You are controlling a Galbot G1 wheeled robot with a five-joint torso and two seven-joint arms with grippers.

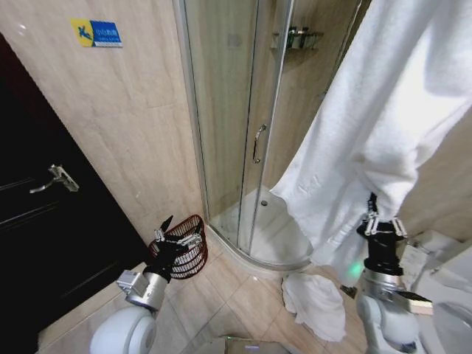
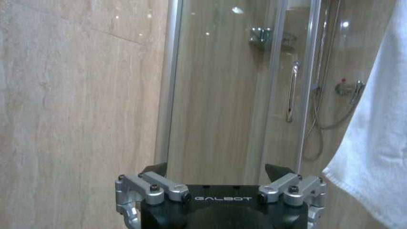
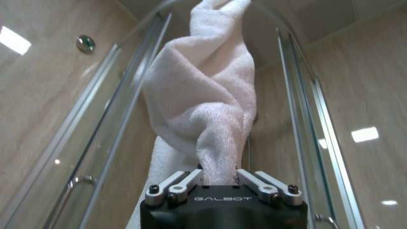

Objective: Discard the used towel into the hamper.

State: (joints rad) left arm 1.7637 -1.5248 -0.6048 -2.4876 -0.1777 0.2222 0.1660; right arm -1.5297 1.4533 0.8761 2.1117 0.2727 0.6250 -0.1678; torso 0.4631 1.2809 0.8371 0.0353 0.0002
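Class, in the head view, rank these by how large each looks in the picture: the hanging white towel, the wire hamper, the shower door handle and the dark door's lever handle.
1. The towel, by far the largest, though nearest the camera.
2. The hamper.
3. The lever handle.
4. The shower door handle.

Light falls from overhead — the hanging white terry towel is blown out to near-featureless white at the upper right of the head view. Bright ceiling-lamp reflections spot the glossy beige wall tiles and the curved glass shower door. The dark door at left sinks into shadow. Straight edges bow outward near the frame borders — wide-lens distortion.
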